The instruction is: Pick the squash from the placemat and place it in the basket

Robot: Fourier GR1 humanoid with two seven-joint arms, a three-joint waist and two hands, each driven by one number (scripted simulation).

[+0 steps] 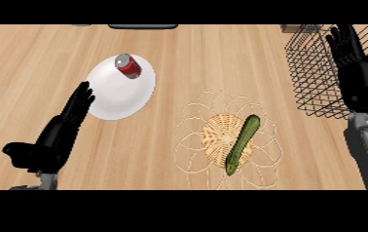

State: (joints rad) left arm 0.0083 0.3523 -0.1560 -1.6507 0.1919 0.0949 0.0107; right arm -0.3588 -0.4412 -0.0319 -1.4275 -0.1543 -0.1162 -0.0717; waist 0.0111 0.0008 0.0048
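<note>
A long green squash (242,144) lies at a slant on the round woven placemat (215,134), with nothing touching it. The black wire basket (314,75) stands at the right edge of the counter. My right hand (349,55) is up at the far right beside the basket, fingers straight and pointing away, holding nothing; the basket's wire overlaps part of it. My left hand (64,124) rests open at the lower left, fingers stretched toward the white plate.
A white plate (115,97) lies left of centre with a red can (129,66) standing on its far part. A dark object (143,26) sits at the counter's back edge.
</note>
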